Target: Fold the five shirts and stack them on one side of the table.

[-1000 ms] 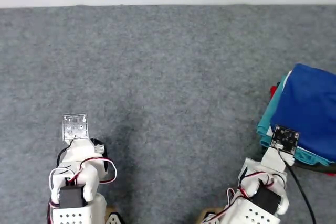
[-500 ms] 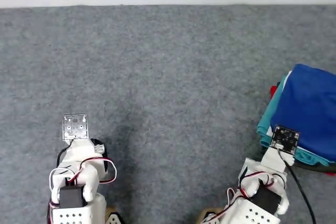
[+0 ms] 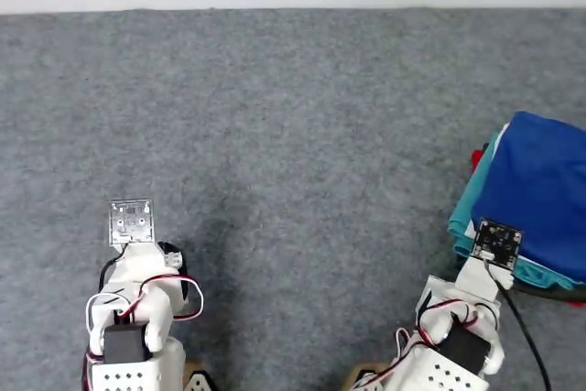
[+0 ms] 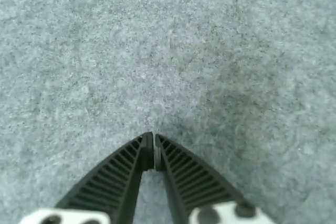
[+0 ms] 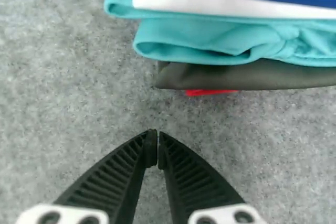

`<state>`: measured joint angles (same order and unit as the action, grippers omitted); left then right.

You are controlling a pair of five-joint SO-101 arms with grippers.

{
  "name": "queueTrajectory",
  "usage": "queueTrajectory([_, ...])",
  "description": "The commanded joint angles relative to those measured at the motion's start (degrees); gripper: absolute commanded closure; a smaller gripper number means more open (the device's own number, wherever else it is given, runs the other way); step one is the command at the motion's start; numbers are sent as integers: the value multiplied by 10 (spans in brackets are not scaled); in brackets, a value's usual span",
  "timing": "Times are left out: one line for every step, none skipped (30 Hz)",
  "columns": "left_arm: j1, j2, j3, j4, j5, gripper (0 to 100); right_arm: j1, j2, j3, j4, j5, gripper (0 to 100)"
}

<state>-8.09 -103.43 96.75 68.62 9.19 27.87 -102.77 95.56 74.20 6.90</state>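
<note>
The grey counter (image 3: pixel 302 116) lies open from its far edge across the middle and left. The folded shirt stack (image 3: pixel 536 194) sits at its right edge. The right fingers (image 5: pixel 123 174), clenched on nothing, point at the stack's near side, close but apart. The left fingers (image 4: pixel 121 177), also clenched, are over bare counter, well apart from the stack.

Folded shirts (image 3: pixel 536 194) stacked at table's right edge

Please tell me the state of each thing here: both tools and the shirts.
left tool: shut, holding nothing.
right tool: shut, holding nothing, close to the stack but not touching it.
shirt stack: folded, piled at the right side of the table; blue shirt on top, red shirt lowest.
</note>
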Motion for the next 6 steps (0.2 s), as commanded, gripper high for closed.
queueTrajectory([-2,-4,-3,-14,-1,986,9,-2,10,3,-6,989])
queueTrajectory([-2,-4,-3,-14,-1,986,9,-2,10,3,-6,989])
queueTrajectory([-2,-4,-3,-14,-1,986,9,-2,10,3,-6,989])
queueTrajectory([-2,-4,-3,-14,-1,986,9,-2,10,3,-6,989])
queueTrajectory([-2,-4,-3,-14,-1,986,9,-2,10,3,-6,989])
queueTrajectory([-2,-4,-3,-14,-1,986,9,-2,10,3,-6,989])
